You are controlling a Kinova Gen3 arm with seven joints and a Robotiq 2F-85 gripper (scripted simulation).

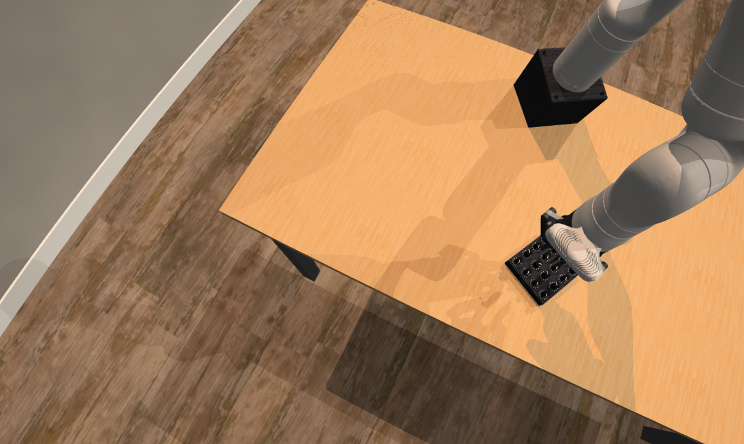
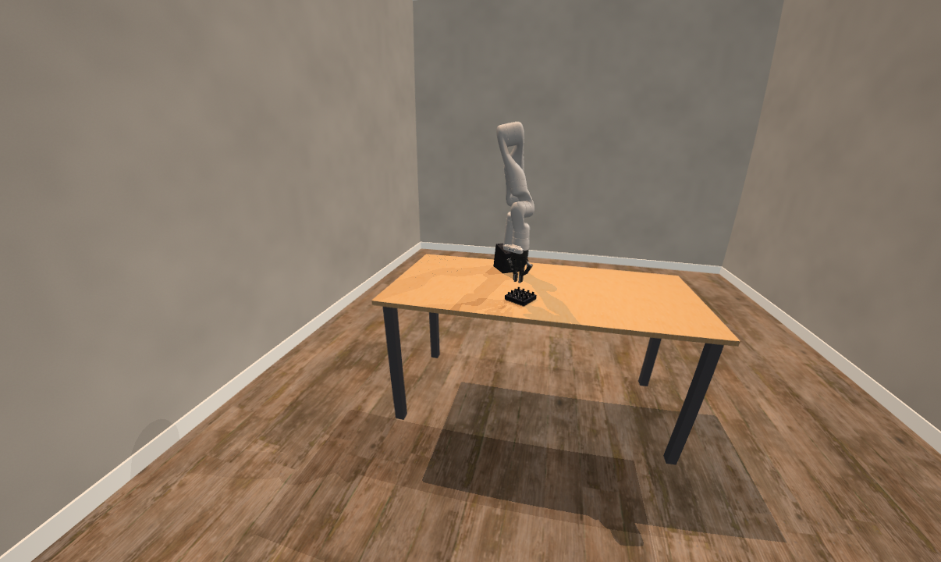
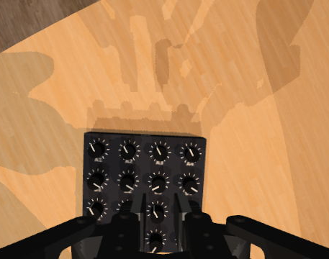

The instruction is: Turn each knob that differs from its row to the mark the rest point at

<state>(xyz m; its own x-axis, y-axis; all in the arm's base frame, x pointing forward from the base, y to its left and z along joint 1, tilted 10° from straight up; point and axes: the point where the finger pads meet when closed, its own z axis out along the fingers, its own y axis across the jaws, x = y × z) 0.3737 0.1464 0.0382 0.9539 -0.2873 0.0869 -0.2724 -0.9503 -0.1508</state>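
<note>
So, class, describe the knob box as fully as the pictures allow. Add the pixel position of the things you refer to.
The knob box [image 1: 532,280] [image 2: 520,298] [image 3: 142,169] is a flat, dark, squarish block lying knobs-up on the table [image 1: 363,182] [image 2: 599,300] [image 3: 250,173]. Round black knobs with white lines stand in rows, ringed by pale marks with printed names. B3's line points unlike its visible row-mates'. The fingers hide part of it; contact is unclear.

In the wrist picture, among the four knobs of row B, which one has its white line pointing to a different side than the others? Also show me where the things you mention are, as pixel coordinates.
Knob B3 [image 3: 158,183]: its line points toward the lower left, while the other three lines point toward the lower right.
</note>
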